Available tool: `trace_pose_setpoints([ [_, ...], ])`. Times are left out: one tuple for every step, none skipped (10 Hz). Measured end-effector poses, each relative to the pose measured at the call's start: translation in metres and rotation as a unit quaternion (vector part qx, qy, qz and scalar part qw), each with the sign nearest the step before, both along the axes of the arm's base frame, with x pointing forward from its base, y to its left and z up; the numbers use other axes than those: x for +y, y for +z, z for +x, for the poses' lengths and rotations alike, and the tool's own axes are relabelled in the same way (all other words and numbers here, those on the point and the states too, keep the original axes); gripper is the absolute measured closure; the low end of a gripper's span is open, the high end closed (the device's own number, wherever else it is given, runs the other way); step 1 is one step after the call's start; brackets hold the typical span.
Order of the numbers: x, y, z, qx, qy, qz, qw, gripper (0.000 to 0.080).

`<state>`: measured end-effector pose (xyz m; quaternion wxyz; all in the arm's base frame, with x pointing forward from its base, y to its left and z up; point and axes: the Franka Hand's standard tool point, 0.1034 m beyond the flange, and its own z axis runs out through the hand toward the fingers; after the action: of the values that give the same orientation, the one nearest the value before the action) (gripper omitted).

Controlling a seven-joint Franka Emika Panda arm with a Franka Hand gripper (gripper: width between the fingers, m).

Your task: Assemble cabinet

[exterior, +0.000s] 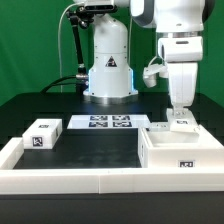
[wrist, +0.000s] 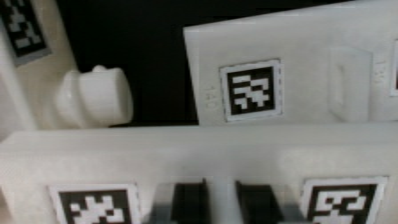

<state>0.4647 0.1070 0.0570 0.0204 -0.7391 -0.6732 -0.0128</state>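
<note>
I am hanging my tool (exterior: pixel 180 112) straight down over the cabinet (exterior: pixel 182 150). The cabinet is sitting on the black bench (exterior: pixel 95 150) at the exterior view's right, its front face carrying a small square tag. It is standing upright just inside the low white border rail (exterior: pixel 70 178). A small white tagged piece (exterior: pixel 181 125) is at the cabinet's top, and my fingertips are reaching down to it; whether they are touching it, I cannot tell.

In the wrist view the tool (wrist: pixel 221 200) is showing as two dark upright bars close together with a pale strip between them. Whether they are pinching something thin, I cannot tell. A white surface with a tag on either side is lying right under them. Past it, a white tagged panel (wrist: pixel 302 70) is facing the camera, and a round white knob (wrist: pixel 89 97) is sticking out beside it.

A small white block (exterior: pixel 42 135) is lying well apart at the exterior view's left, and the marker board (exterior: pixel 105 123) is lying flat between it and the cabinet, farther back.
</note>
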Motion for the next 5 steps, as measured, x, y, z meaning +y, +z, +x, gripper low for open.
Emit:
trace_pose_setpoints([
  [-0.001,0.001,0.006,-0.003,0.010,0.001,1.000,0.0729],
  [0.000,0.001,0.011,-0.006,0.013,0.003,1.000,0.0729],
  [0.001,0.000,0.016,-0.008,0.014,0.004,1.000,0.0729],
  [0.002,-0.001,0.022,-0.009,0.013,0.006,1.000,0.0729],
  [0.002,-0.001,0.030,-0.012,0.009,0.007,1.000,0.0729],
])
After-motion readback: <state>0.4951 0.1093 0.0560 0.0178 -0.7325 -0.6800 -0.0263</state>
